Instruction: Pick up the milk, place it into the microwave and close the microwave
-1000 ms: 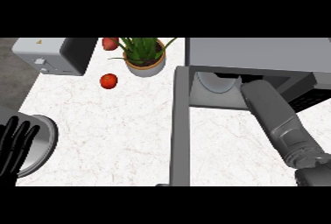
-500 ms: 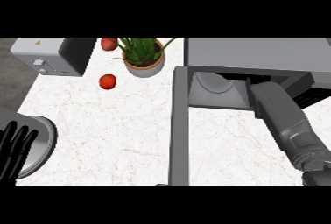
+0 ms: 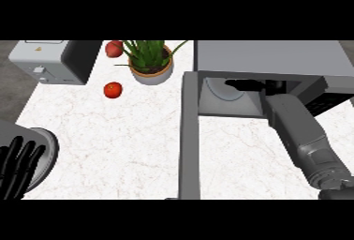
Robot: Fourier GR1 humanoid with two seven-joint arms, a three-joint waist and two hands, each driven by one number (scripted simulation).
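Observation:
The grey microwave (image 3: 269, 56) stands at the upper right with its door (image 3: 190, 140) swung open toward me. My right forearm reaches into the cavity, and my right hand (image 3: 257, 85) shows only as a dark shape deep inside, above the pale turntable (image 3: 224, 91). The milk is nowhere visible; the hand or the cavity's shadow may hide it. My left hand (image 3: 19, 166) rests open at the lower left edge, fingers up.
A potted plant (image 3: 152, 61) stands left of the microwave. One red fruit (image 3: 113, 90) lies on the white marble counter and another (image 3: 114, 48) sits behind the plant. A grey appliance (image 3: 48, 61) is at the upper left. A grey plate (image 3: 47, 150) lies under my left hand.
My right forearm has drawn back a little in the microwave cavity, so more of the hand now shows. The left hand has stayed in place.

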